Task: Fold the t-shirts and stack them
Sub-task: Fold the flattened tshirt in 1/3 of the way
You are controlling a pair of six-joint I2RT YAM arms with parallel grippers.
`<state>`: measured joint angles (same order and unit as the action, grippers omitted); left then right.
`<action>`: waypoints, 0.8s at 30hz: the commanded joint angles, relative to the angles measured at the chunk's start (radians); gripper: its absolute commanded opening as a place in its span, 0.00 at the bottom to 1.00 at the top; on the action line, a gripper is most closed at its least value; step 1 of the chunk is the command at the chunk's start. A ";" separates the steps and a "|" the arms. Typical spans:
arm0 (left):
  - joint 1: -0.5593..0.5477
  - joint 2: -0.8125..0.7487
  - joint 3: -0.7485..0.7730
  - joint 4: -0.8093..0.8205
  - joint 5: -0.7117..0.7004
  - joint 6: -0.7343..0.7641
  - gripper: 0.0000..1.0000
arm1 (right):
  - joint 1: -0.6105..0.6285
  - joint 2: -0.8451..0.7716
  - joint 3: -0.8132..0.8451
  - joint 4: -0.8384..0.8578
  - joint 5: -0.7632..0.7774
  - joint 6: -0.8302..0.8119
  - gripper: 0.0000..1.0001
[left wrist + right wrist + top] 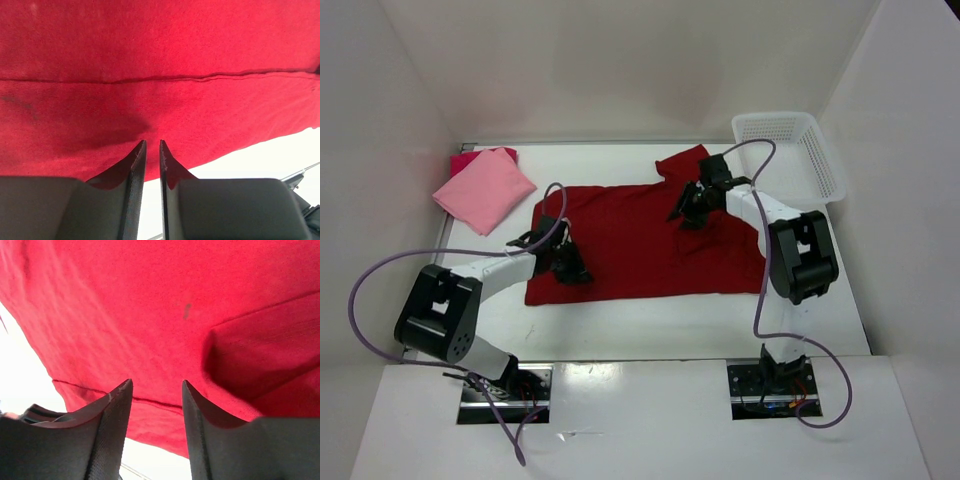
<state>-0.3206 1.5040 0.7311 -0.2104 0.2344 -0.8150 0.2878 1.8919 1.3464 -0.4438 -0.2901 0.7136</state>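
Observation:
A dark crimson t-shirt (640,240) lies spread flat across the middle of the table. At the back left a folded light pink t-shirt (485,188) rests on a magenta-red t-shirt (465,160), of which only an edge shows. My left gripper (570,265) hovers low over the crimson shirt's left front part. Its jaws (152,142) stand a narrow slit apart with nothing between them, above the hem (160,78). My right gripper (692,210) is over the shirt's upper right, near the sleeve. It is open (156,382), with only cloth (150,305) below it.
A white lattice basket (790,155) stands at the back right corner, close to the right arm's elbow. White walls close in the table (640,330) on three sides. A purple cable loops from each arm.

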 commanded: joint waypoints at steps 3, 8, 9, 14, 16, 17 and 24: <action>0.015 -0.073 -0.002 -0.009 -0.010 0.011 0.25 | 0.022 -0.100 0.004 -0.061 0.103 -0.049 0.47; 0.015 -0.099 0.007 -0.009 -0.030 0.011 0.25 | -0.004 -0.240 -0.159 -0.042 0.160 -0.072 0.02; 0.015 -0.099 0.007 0.000 -0.030 0.011 0.25 | -0.013 -0.226 -0.170 -0.042 0.160 -0.084 0.00; 0.015 -0.064 0.007 0.009 0.005 0.011 0.25 | -0.013 -0.137 -0.141 -0.045 0.137 -0.094 0.11; 0.015 -0.064 0.007 0.009 0.005 0.011 0.25 | -0.013 -0.096 -0.097 -0.056 0.166 -0.094 0.23; 0.015 -0.064 0.007 0.009 0.005 0.020 0.25 | -0.013 -0.083 -0.081 -0.070 0.166 -0.106 0.23; 0.015 -0.111 0.007 -0.001 -0.006 0.020 0.26 | -0.013 -0.151 -0.091 -0.113 0.226 -0.117 0.10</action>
<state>-0.3096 1.4307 0.7311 -0.2176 0.2256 -0.8131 0.2741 1.8454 1.2575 -0.5388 -0.1223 0.6117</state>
